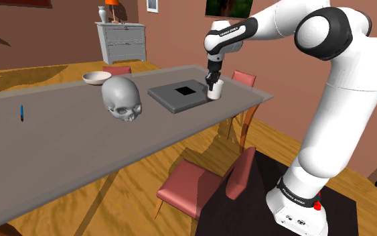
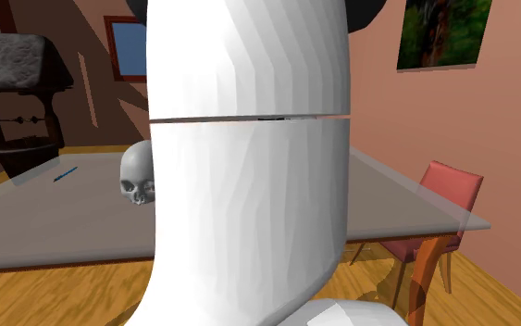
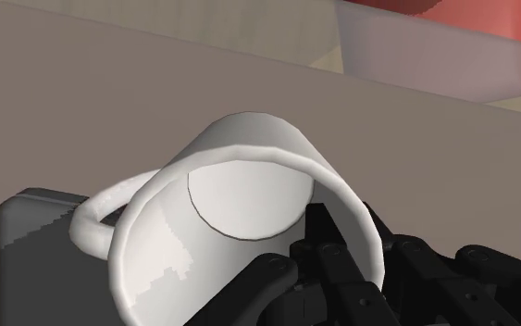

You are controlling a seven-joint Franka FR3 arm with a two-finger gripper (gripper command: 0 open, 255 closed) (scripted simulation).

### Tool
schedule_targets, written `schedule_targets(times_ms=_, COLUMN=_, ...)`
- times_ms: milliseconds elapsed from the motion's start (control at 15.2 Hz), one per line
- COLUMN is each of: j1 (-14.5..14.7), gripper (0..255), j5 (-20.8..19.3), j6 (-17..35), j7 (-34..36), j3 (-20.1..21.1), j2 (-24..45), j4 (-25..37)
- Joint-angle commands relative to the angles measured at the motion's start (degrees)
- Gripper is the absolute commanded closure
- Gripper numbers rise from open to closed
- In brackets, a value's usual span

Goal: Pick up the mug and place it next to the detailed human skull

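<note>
wrist view is giving me the clearest read: the gripper (image 3: 346,250) is pinching the wall of the white mug (image 3: 244,194), with one black finger (image 3: 318,227) reaching inside the mouth and the other sitting outside the rim, so i am judging this a clasp on the rim rather than a grip around the body. in the shoulder view the mug (image 1: 215,92) is standing at the corner of a flat dark grey slab (image 1: 180,96) on the grey table (image 1: 66,147), toward that view's right, with the gripper (image 1: 213,82) sitting directly above it. i cannot tell whether the base is resting on the table or hanging just clear. i am reading the step as the grasp made and the lift now due. the next move is calling for a straight rise, then a carry toward the shoulder view's left, over the slab, to the grey skull (image 1: 122,98). the bare strip of table between skull and slab is looking like the natural landing spot, and it keeps me away from the bowl (image 1: 96,78) just behind the skull. the mug's mouth is pointing up at the hand. its long axis, base to mouth, is running close to upright and roughly along the gripper's own line, leaning a little as the wrist camera sees it. the handle (image 3: 92,218) is sticking out sideways over the slab (image 3: 36,250), so i am watching for swing on such a thin pinch.
</note>
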Motion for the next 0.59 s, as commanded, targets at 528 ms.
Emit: schedule_targets(times_ms=528, j1=0.07, gripper=255, j5=-0.33, j6=-7.32, j7=-0.05, j3=-0.06, j2=-1.69, j4=5.66)
